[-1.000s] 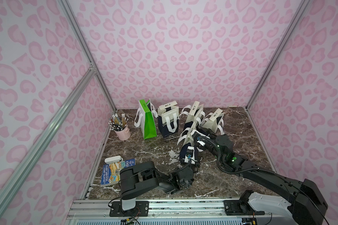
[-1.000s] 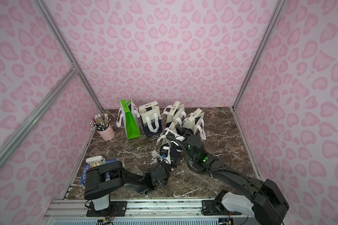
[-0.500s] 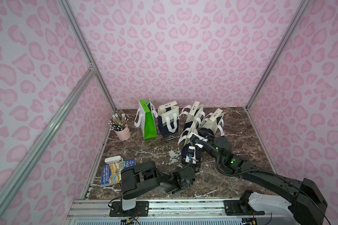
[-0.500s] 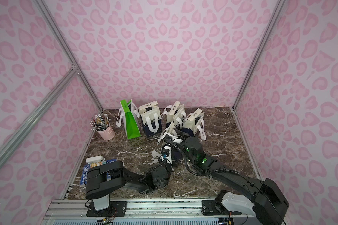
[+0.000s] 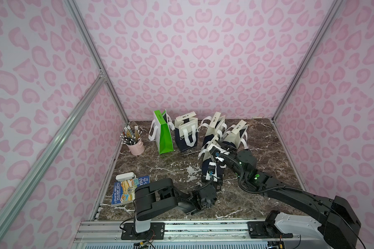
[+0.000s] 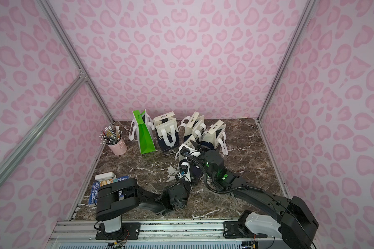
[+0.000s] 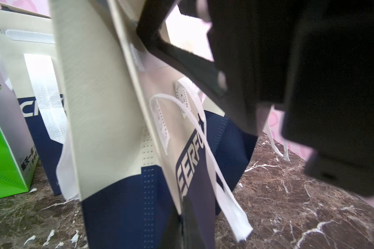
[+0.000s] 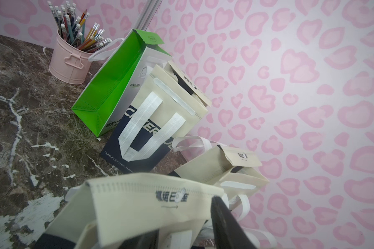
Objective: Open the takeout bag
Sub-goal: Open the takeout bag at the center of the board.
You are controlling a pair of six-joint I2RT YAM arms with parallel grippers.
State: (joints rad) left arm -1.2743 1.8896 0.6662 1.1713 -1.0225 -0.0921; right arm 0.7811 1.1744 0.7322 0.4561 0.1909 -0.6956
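Brought the right pincer (image 8: pixel 183 214) a little further over the top of the takeout bag (image 7: pixel 108 107) since a second before, and narrowed its jaws. Saw them apart yet, astride the bag's cream flap (image 8: pixel 151 194), with one finger (image 8: pixel 225 217) across the printed face; could not tell whether the flap was pinched. Found the left pincer (image 7: pixel 183 215) closed tight on the bag's navy edge. Located the bag standing on the marble worktop (image 5: pixel 160 170), between the two arms and just in front of the row of other bags in both top views. Counted in that row a green bag (image 5: pixel 165 138), a navy-and-cream bag lettered CHEER (image 5: pixel 187 138), a cream bag (image 5: pixel 214 127) and a second cream bag (image 5: pixel 235 133). Noted a pink bucket of pencils (image 5: pixel 135 146) by the left wall beside the green bag, and a book (image 5: pixel 125 190) with a small white object (image 5: pixel 125 176) on it near the left arm's base.
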